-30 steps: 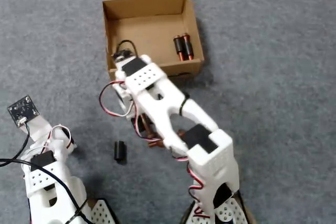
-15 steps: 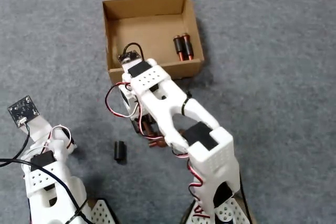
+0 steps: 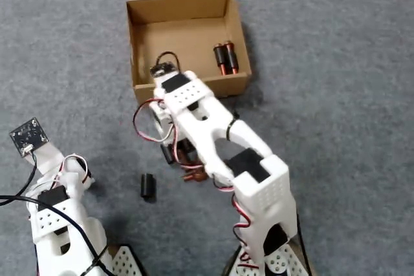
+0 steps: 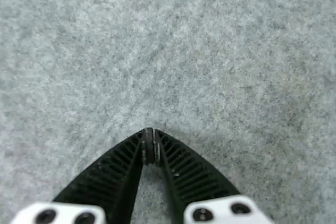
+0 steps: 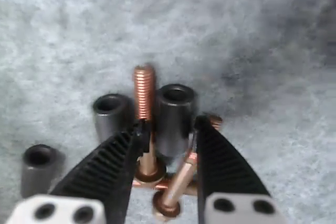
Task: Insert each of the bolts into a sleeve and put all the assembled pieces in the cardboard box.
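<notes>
While the right gripper [image 5: 170,125] holds its fingers spread and grasps nothing, a black sleeve [image 5: 176,106] lies on its side between them. A copper bolt [image 5: 143,90] runs along the inner side of 1 finger, just beside that sleeve, with its threaded end past the fingertip. Outside the same finger lie 2 more black sleeves, 1 near [image 5: 110,114] and 1 farther off [image 5: 38,160]. Other copper bolts [image 5: 170,195] lie crossed toward the fingers' roots. The left gripper [image 4: 149,145] is clenched on nothing above grey carpet [image 4: 210,51]. Beyond the right fingertips, the cardboard box [image 3: 145,43] holds 2 assembled pieces [image 3: 226,58].
</notes>
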Motion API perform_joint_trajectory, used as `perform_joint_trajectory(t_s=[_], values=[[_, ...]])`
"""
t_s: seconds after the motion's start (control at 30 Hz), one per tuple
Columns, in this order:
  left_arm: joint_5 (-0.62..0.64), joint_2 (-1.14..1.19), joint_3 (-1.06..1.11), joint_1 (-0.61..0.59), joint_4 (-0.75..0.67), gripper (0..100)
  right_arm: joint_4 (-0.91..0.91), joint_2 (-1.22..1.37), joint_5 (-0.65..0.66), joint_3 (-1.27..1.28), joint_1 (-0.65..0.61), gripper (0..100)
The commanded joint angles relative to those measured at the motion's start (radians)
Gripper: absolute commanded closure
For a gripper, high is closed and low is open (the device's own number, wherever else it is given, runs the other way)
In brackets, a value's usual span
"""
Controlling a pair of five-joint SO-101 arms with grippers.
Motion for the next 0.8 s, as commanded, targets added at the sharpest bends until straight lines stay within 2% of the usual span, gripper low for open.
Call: perform_joint_trajectory(t_s=[0.0,0.4,0.53,0.77], values=[[-0.003,-0.012,-0.014,-0.014,0.009,98,0.020,0.005,0.020,0.012,0.054,85.7],[-0.003,-0.012,-0.014,-0.014,0.011,98,0.014,0.008,0.025,0.013,0.048,86.4],[-0.003,-0.012,-0.014,-0.014,0.011,98,0.012,0.008,0.025,0.012,0.048,99.8],[-0.003,-0.012,-0.014,-0.014,0.012,98,0.043,-0.002,0.025,-0.004,0.053,99.7]])
